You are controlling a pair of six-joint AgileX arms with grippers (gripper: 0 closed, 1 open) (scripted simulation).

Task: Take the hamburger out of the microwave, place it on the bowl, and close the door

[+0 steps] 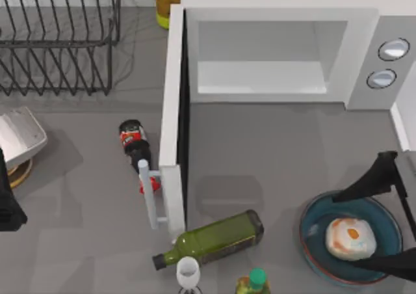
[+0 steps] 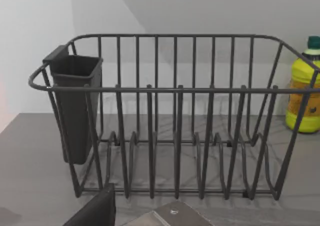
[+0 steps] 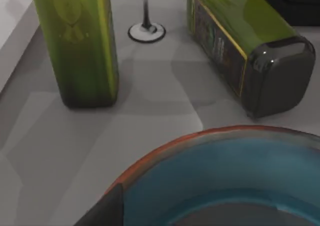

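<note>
Hamburger sits in bowl; bottle labels seem unreadable.

One microwave, one hamburger, one bowl, one dish rack, one wine glass, four bottles.

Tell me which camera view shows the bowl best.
The top view: the whole bowl shows at the table's right, with the hamburger in it and the right gripper over it. The right wrist view gives just part of its brownish rim and blue inside. The left wrist view faces a dish rack.
</note>
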